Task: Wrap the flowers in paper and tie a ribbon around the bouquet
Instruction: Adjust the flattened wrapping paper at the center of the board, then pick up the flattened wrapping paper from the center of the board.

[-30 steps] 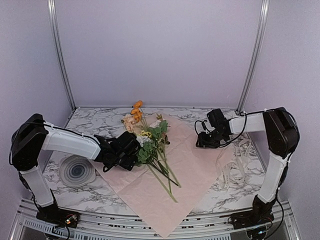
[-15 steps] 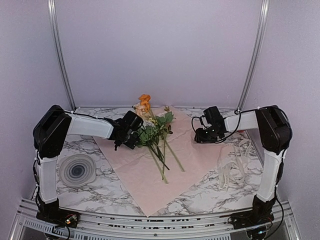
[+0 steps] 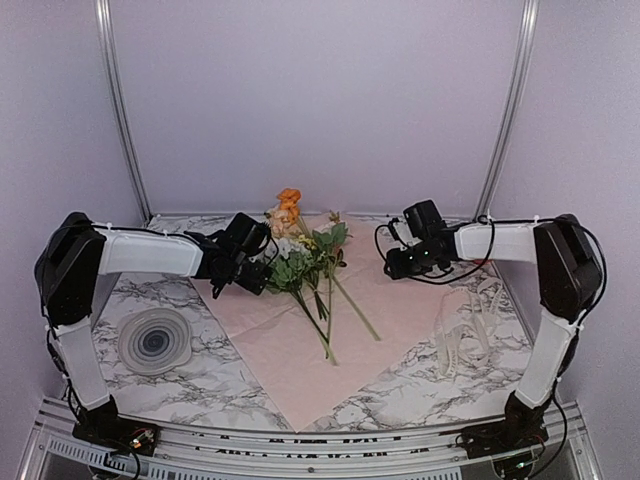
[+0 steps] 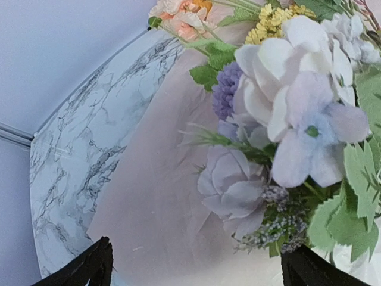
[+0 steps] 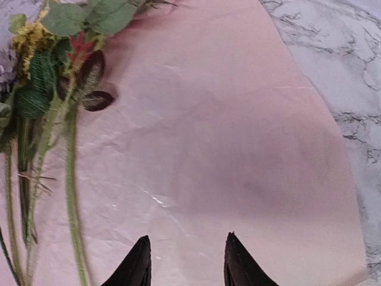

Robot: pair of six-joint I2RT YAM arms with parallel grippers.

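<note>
Left end effector (image 3: 258, 272) hangs spread wide beside flowers (image 3: 308, 262) on paper (image 3: 400, 312).

No legible text, no labels, brands, numbers or signs visible in any view

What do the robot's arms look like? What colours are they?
The left arm and right arm are white tubes with chunky black joints. Thin black cables loop near the right wrist. The left gripper and right gripper are black, with pointed jaws.
</note>
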